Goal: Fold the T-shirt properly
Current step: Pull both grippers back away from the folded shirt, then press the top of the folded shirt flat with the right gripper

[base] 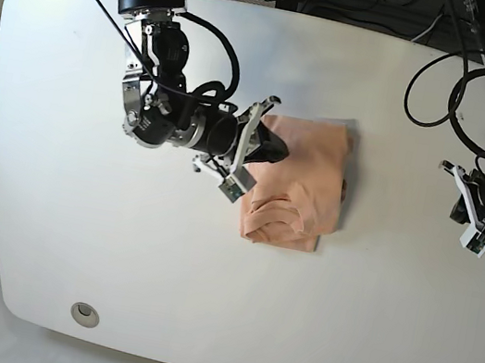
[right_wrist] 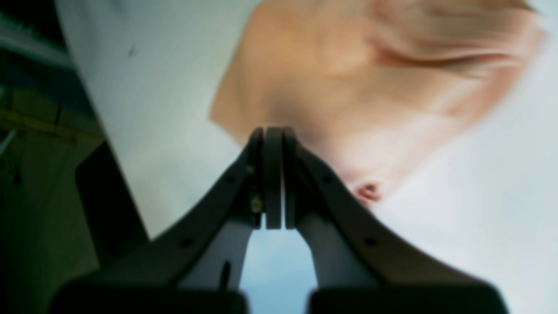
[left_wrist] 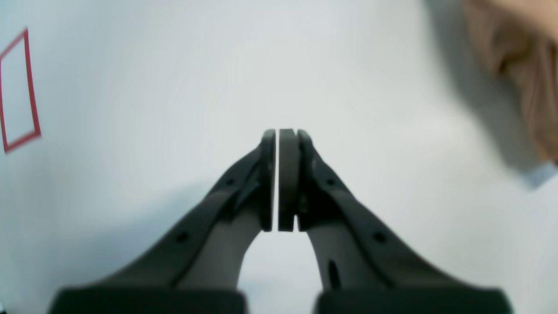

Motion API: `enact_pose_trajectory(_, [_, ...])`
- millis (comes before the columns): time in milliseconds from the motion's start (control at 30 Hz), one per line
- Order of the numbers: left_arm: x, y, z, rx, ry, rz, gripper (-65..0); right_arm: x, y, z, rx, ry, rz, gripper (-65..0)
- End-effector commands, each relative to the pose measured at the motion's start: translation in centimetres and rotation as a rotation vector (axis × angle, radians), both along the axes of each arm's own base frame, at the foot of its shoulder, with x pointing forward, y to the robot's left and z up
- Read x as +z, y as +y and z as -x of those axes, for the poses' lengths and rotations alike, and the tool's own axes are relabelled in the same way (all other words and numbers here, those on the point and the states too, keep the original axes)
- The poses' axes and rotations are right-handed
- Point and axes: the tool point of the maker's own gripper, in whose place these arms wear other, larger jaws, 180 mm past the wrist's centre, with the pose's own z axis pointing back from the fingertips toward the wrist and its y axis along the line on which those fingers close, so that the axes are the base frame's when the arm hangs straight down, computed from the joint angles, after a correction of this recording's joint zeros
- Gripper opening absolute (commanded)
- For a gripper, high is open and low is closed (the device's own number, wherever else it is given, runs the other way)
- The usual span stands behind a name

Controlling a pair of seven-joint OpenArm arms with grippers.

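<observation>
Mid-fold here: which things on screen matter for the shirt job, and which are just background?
Part of the job:
T-shirt, folded into a compact bundle mid-table
right gripper, shut, over the shirt's edge
left gripper, shut, away from the shirt

Just there:
white table
red tape marking
cables

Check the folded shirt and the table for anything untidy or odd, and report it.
The peach-pink cloth T-shirt lies folded into a rough rectangle on the white table, but its front part bunches into rumpled ridges, so the fold is not flat. Both grippers, right and left, are shut on nothing.
</observation>
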Motion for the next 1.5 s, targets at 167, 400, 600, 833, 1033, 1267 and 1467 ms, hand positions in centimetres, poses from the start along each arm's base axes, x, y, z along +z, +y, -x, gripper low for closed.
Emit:
enact_pose_trajectory(167, [0.0, 0.5, 0.9, 0.001, -0.004, -0.008, -64.7, 1.4, 3.3, 1.0, 0.09, -0.037, -0.046, -65.0])
enact_pose_trajectory(400, [-1.0, 0.4, 1.9, 0.001, 0.028, -0.004, -64.7, -3.2, 5.2, 2.6, 0.163, 0.087, 0.039, -65.0])
enact_pose_trajectory(600, [-1.2, 0.5, 2.1, 0.002, 0.035, -0.006, -64.7, -6.0, 5.2, 2.3, 0.149, 0.156, 0.092, -65.0])
enact_pose_trajectory(833, [-1.2, 0.5, 2.1, 0.002, 0.035, -0.006, -64.7, -5.7, 4.9, 0.1, 0.118, 0.077, 0.115, -65.0])
enact_pose_trajectory(1033, [-1.2, 0.5, 2.1, 0.002, 0.035, -0.006, -64.7, -5.3, 5.2, -1.9, 0.103, 0.055, 0.118, -65.0])
enact_pose_trajectory(1267, [-1.1, 0.5, 2.1, 0.002, 0.034, -0.006, -64.7, -5.6, 6.5, -4.0, 0.081, 0.077, 0.087, -65.0])
enact_pose_trajectory(1467, [-1.1, 0.5, 2.1, 0.002, 0.034, -0.006, -64.7, -5.5, 7.8, -6.0, 0.045, 0.084, 0.037, -65.0])
